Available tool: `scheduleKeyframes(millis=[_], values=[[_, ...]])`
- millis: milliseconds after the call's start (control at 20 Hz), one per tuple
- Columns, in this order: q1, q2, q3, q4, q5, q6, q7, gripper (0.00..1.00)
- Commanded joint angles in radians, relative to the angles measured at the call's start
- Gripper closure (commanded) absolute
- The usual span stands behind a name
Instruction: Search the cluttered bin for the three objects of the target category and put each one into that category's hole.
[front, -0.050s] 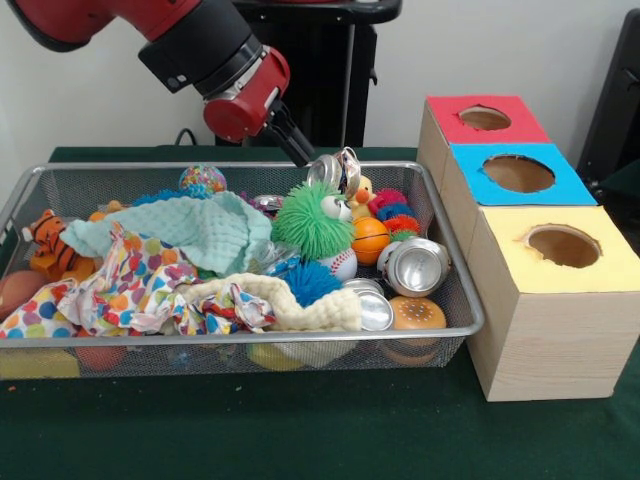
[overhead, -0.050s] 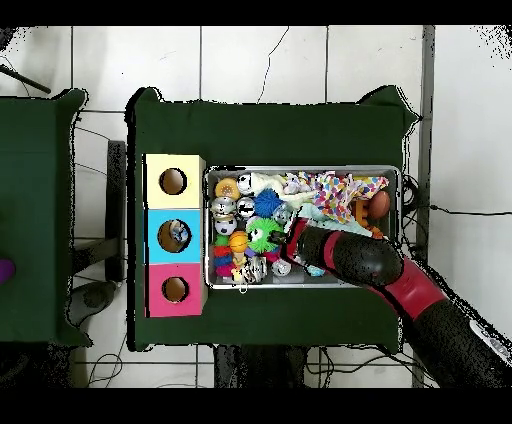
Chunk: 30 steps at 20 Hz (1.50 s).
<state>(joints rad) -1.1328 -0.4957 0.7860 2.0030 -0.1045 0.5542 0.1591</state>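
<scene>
I've got the gripper (front, -0.050s: 322, 165) closed and empty, beside a crushed can (front, -0.050s: 335, 172) by the bin's (front, -0.050s: 445, 250) far rim. Two more cans (front, -0.050s: 416, 266) lie near the boxes. Once I grip a can: carry it level over to the blue hole (front, -0.050s: 518, 173), center before release, don't clip box edge.

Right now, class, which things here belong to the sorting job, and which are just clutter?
Job: gripper, crushed can, can on its side, third can, three holed boxes, mesh bin.
Clutter: green fuzzy toy, tiger, mint cloth, orange ball.
</scene>
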Motion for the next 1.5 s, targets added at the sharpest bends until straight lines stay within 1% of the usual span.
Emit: scheduleKeyframes(millis=[50,250,500,750,850,900,1000,1050,1100,1150,1200,1300,1400,1500], values=[[0.022,0.017,-0.044,-0.038,-0.052,-0.079,0.188,1.0],[0.031,0.003,-0.048,-0.038,-0.055,-0.078,0.19,1.0],[0.025,0.015,-0.052,-0.053,-0.062,-0.059,0.162,1.0],[-0.016,0.05,-0.042,-0.041,-0.097,-0.08,0.12,1.0],[-0.062,0.095,-0.007,-0.02,-0.105,-0.109,0.098,1.0],[-0.076,0.099,0.006,-0.007,-0.115,-0.13,0.097,1.0],[-0.08,0.095,0.018,0.002,-0.119,-0.136,0.111,1.0],[-0.075,0.083,0.014,0.002,-0.116,-0.119,0.121,1.0],[-0.062,0.068,0.002,-0.009,-0.113,-0.093,0.128,1.0],[-0.053,0.069,-0.014,-0.018,-0.116,-0.078,0.132,1.0],[-0.05,0.093,-0.028,-0.042,-0.123,-0.064,0.118,1.0],[-0.051,0.135,-0.043,-0.075,-0.152,-0.076,0.095,1.0],[-0.064,0.168,-0.04,-0.089,-0.166,-0.082,0.076,1.0],[-0.056,0.158,-0.036,-0.1,-0.165,-0.074,0.087,1.0]])
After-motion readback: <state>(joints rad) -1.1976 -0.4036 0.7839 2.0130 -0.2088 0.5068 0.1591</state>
